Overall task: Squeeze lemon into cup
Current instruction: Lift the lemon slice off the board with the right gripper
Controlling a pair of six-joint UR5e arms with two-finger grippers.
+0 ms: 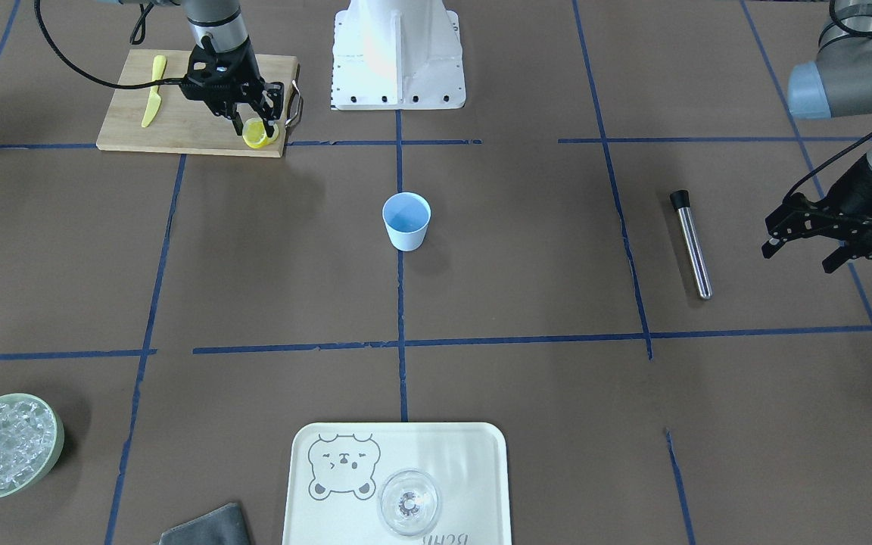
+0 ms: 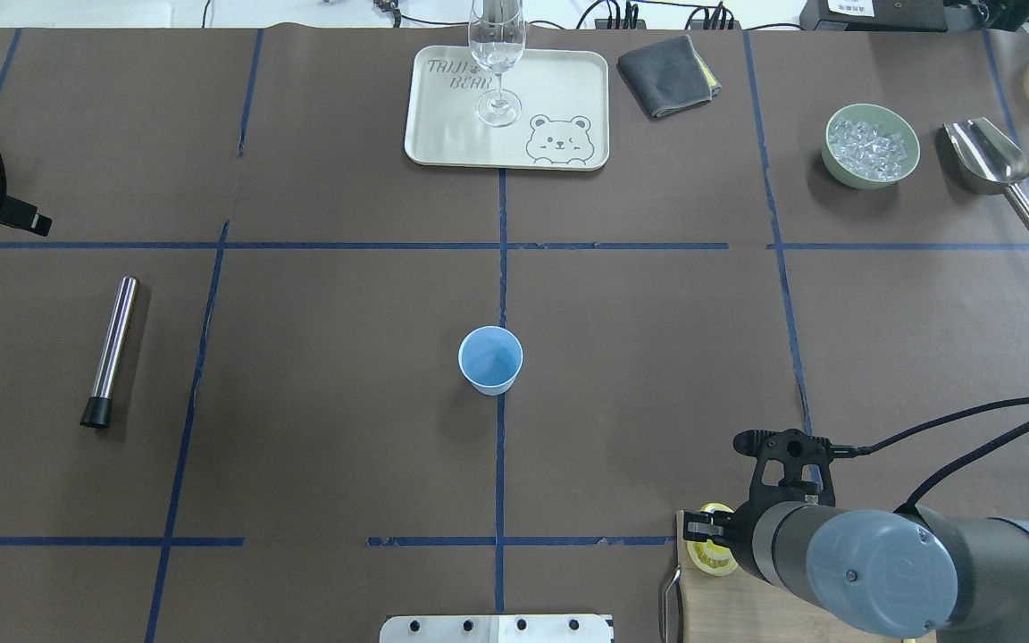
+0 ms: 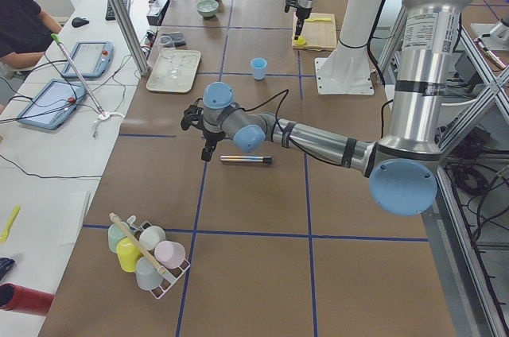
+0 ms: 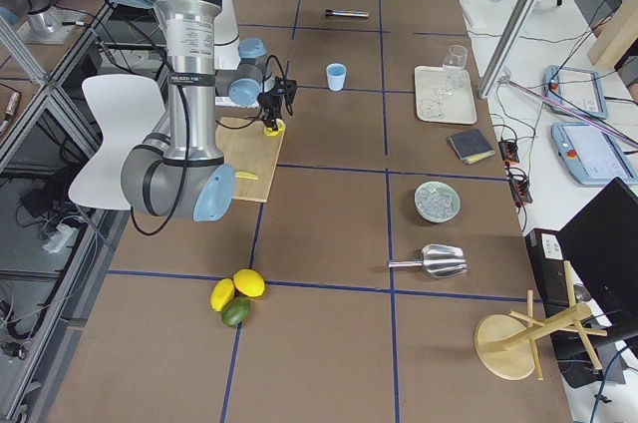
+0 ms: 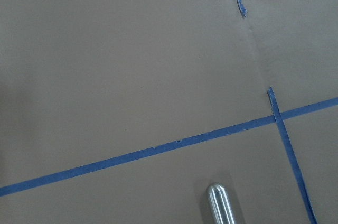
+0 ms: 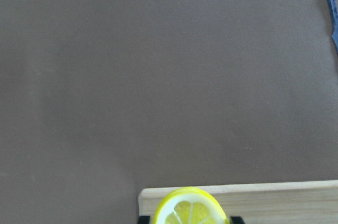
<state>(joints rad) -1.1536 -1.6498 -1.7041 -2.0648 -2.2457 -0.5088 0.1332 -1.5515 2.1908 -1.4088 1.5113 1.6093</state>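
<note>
The light-blue cup [image 1: 406,219] stands upright and empty at the table's middle; it also shows in the overhead view [image 2: 490,359]. My right gripper [image 1: 257,127] points down over the corner of a wooden cutting board [image 1: 179,113] and is shut on a yellow lemon slice [image 1: 255,135], held cut face up at the board's surface. The right wrist view shows the slice's pale segmented face [image 6: 191,211] between the fingertips. My left gripper [image 1: 799,259] hovers open and empty far to the cup's side, near a metal muddler [image 1: 691,244].
A yellow knife [image 1: 153,91] lies on the board. A cream tray [image 1: 466,454] holds a clear glass [image 1: 409,502]. A green bowl of ice [image 1: 4,446], a grey cloth [image 1: 209,526] and a metal scoop [image 2: 992,165] sit along the far side.
</note>
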